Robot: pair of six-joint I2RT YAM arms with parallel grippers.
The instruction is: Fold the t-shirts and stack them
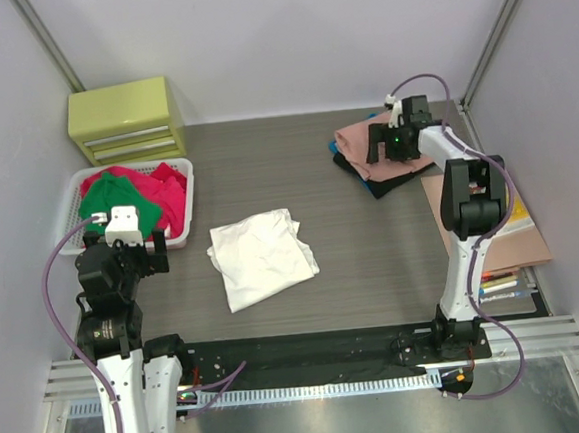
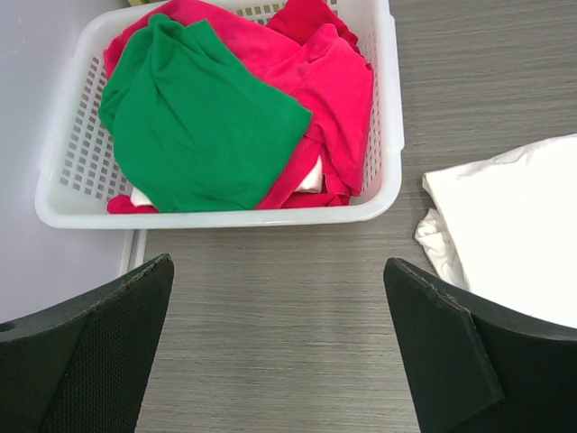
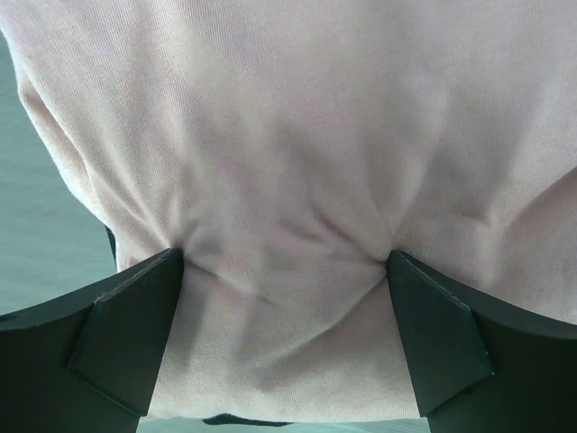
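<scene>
A crumpled white t-shirt lies in the middle of the table. In the white slotted basket at the left, a green t-shirt lies on red and magenta t-shirts. At the back right, a salmon-pink t-shirt rests on a black t-shirt. My right gripper is open, both fingertips pressing into the puckered salmon-pink cloth. My left gripper hangs open over bare table just in front of the basket.
A yellow-green drawer cabinet stands at the back left behind the basket. A brown sheet and thin book lie along the right edge beside the right arm. White walls enclose the table on three sides.
</scene>
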